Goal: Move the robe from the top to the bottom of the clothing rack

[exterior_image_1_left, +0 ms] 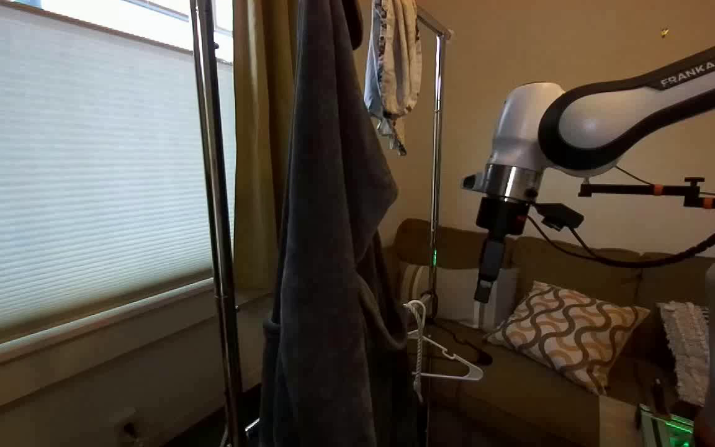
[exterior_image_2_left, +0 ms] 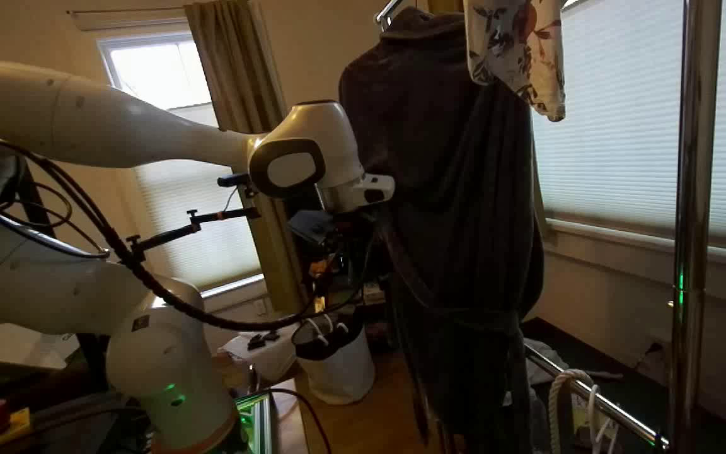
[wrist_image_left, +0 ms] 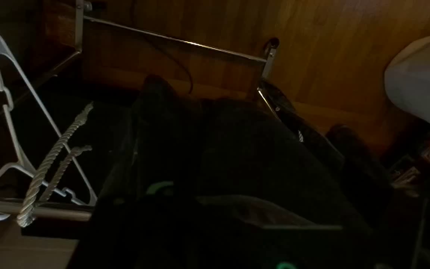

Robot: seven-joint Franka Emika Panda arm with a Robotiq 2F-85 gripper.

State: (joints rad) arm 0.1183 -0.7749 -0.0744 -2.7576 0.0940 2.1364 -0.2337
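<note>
The dark grey-blue robe [exterior_image_1_left: 332,248] hangs in long folds from the top of the clothing rack [exterior_image_1_left: 218,205]; its shoulders and collar show high in an exterior view [exterior_image_2_left: 438,126]. A shiny rack post also shows there [exterior_image_2_left: 694,221]. In the wrist view, dark cloth that looks like the robe [wrist_image_left: 245,149] fills the middle, with the rack's base bar [wrist_image_left: 177,39] beyond. My gripper [exterior_image_1_left: 483,297] points down beside the robe, at about the robe's mid height, and shows apart from it in that view. The fingers are side-on or in deep shadow, so their opening is unclear.
A white hanger [exterior_image_1_left: 457,372] and a rope [exterior_image_1_left: 419,354] hang on the lower bar [exterior_image_2_left: 615,403]. Light patterned garments [exterior_image_1_left: 401,62] hang at the top. A couch [exterior_image_1_left: 519,372] with pillows stands behind. A white basket [exterior_image_2_left: 338,372] stands on the floor.
</note>
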